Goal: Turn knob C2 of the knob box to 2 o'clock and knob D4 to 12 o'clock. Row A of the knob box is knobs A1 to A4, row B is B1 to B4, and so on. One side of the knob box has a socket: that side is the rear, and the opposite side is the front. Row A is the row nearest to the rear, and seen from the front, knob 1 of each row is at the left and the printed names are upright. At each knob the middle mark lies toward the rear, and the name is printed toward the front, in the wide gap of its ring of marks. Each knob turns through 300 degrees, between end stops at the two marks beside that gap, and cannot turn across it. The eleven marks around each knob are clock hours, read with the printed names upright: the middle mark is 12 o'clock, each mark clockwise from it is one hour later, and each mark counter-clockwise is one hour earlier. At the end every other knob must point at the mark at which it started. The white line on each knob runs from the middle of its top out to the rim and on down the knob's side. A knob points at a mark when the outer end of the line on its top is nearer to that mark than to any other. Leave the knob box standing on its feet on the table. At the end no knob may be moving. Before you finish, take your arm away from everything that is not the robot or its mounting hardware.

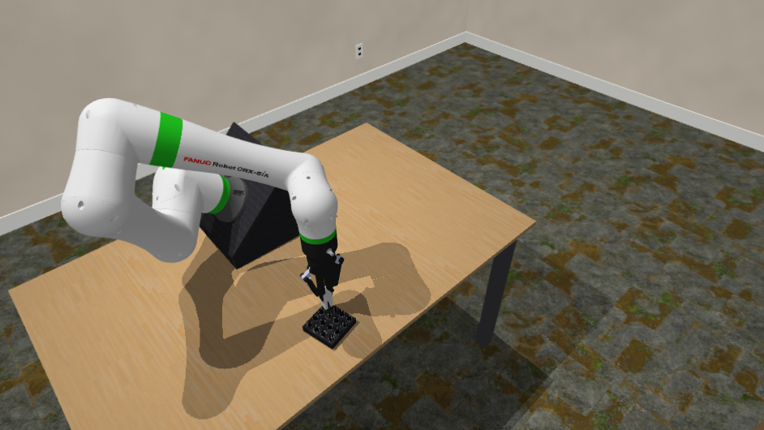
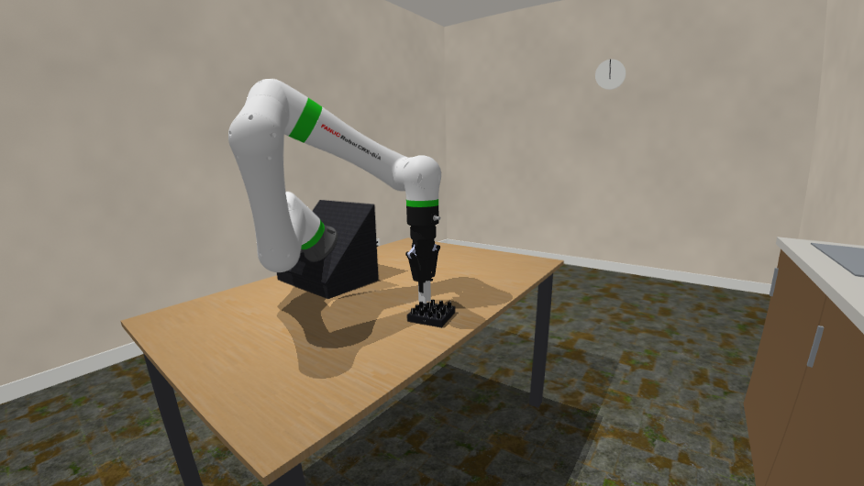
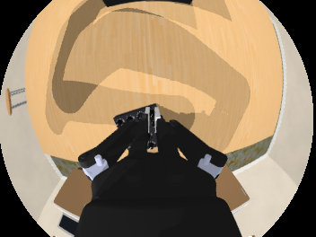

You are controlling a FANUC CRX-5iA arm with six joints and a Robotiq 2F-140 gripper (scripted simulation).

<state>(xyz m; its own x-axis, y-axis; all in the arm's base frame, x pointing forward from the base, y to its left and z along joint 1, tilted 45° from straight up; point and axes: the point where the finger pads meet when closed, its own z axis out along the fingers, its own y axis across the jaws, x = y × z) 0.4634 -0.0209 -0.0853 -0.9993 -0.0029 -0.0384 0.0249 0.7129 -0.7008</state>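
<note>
Knob box (image 1: pixel 330 324) sits on worktop (image 1: pixel 160 320) near front edge. Gripper (image 1: pixel 326 303) above its rear corner; fingers nearly together, apparently clamped on small knob; which knob, cannot tell. Knob rigid, small, likely slippery: pinch its sides squarely. Box light, may shift.
</note>
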